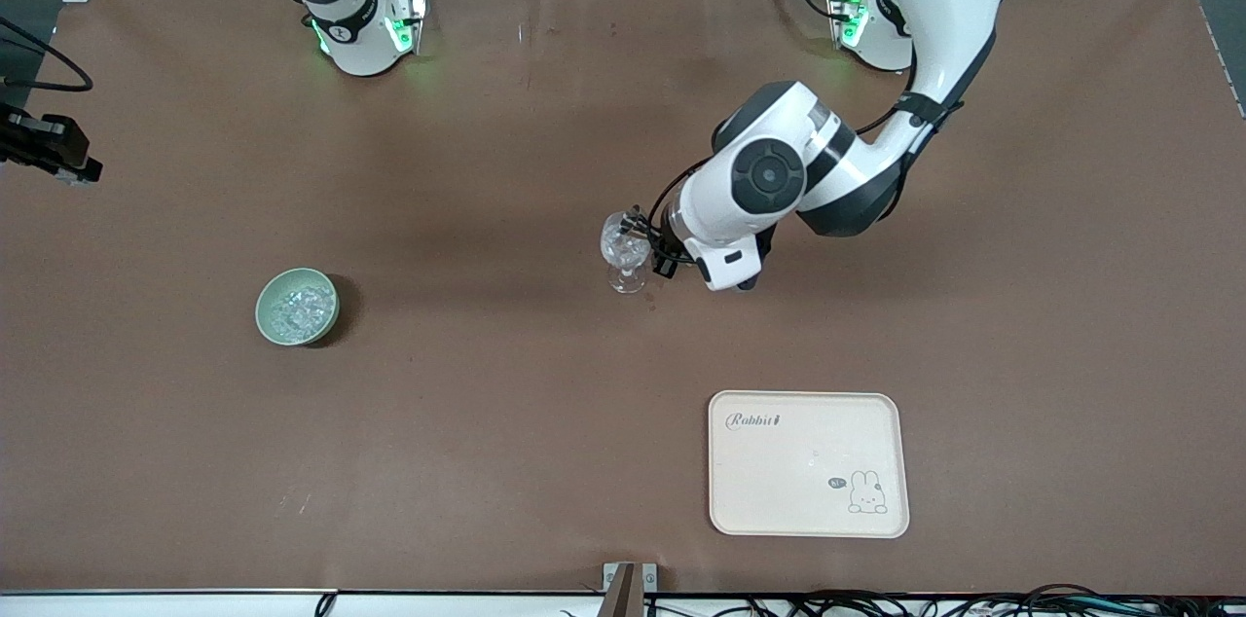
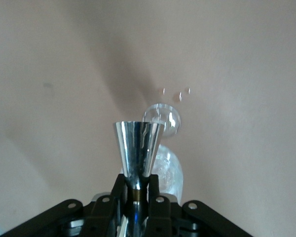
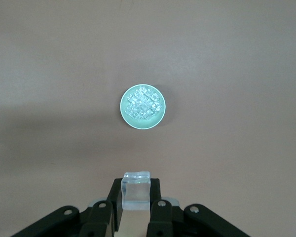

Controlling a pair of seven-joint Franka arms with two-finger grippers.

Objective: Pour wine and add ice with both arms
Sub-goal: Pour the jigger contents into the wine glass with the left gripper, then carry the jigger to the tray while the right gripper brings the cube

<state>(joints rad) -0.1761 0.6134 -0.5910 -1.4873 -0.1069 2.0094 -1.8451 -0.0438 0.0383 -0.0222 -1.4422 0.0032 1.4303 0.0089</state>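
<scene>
My left gripper (image 1: pixel 654 247) is shut on the narrow waist of a silver measuring cup (image 2: pixel 138 148) and holds it against the rim of the clear stemmed glass (image 1: pixel 624 252) standing mid-table. In the left wrist view the glass (image 2: pixel 164 120) sits just past the cup's mouth. The wine is out of view. High over the table, my right gripper (image 3: pixel 136 188) is shut on one clear ice cube (image 3: pixel 136 197). Below it is the pale green bowl (image 3: pixel 123 106), full of ice (image 3: pixel 143 104). In the front view the bowl (image 1: pixel 263 310) with its ice (image 1: pixel 300 308) stands toward the right arm's end. The right gripper itself is at the left edge of the front view.
A cream tray (image 1: pixel 808 500) with a rabbit print lies nearer the front camera than the glass, toward the left arm's end. My right gripper (image 1: pixel 44 148) juts in at the table edge at the right arm's end.
</scene>
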